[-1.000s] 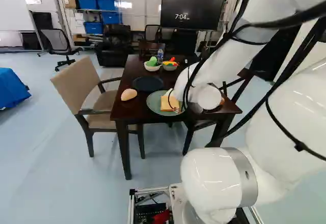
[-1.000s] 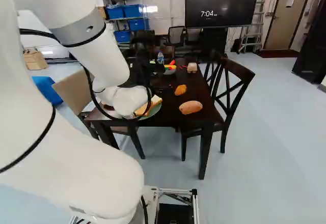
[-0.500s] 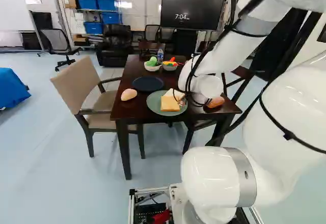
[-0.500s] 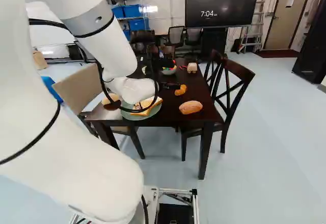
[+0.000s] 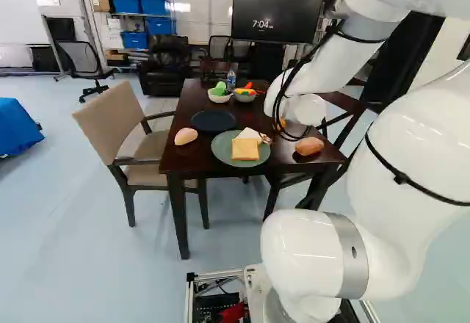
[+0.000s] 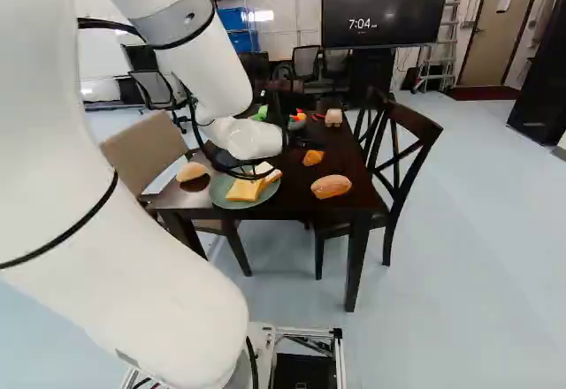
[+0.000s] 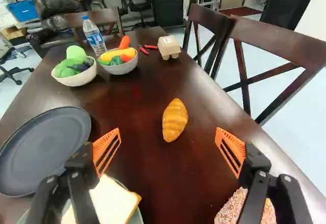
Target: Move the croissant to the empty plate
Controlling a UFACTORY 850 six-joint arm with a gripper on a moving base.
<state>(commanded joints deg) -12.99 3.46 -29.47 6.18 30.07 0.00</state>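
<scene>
The gripper [image 7: 168, 132] stands wide and holds nothing. The croissant [image 7: 174, 120] lies on the table [image 7: 170, 183], ahead of the fingers, apart from the empty dark plate [image 7: 46, 147]. Expect a light, fairly stiff, possibly slippery body; grasp across its narrow width, at mid-length.

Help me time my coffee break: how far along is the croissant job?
Early on. The only part that looks done is the approach: the open pincer faces the croissant, roughly lined up with it. Nothing is in hand; the croissant lies on the wooden table. Left to do: grip it, lift it, carry it over and release it on the dark plate, which is bare.
</scene>
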